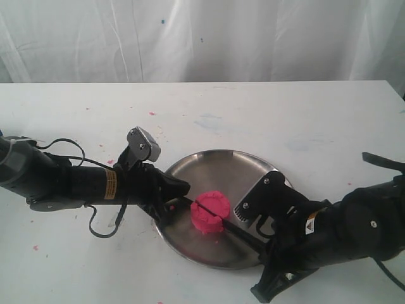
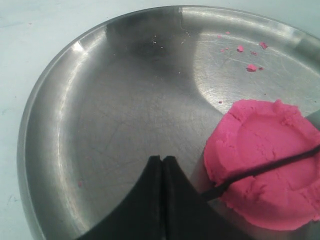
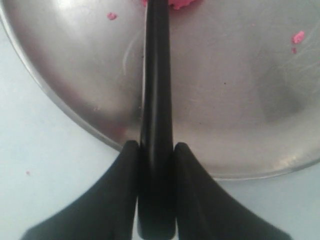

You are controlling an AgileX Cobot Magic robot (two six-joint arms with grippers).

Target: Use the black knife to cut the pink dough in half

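Knife (image 3: 156, 75) in dough (image 2: 260, 145), cut unfinished.
We clamp the knife in the right gripper (image 3: 156, 147), dough just ahead; left gripper (image 2: 162, 159) closed beside it. Sideways drag may slide the soft dough off-centre.

Silver plate (image 2: 125, 110), pink dough (image 2: 260, 140), blk knife (image 3: 156, 100), wht table (image 1: 253, 107).
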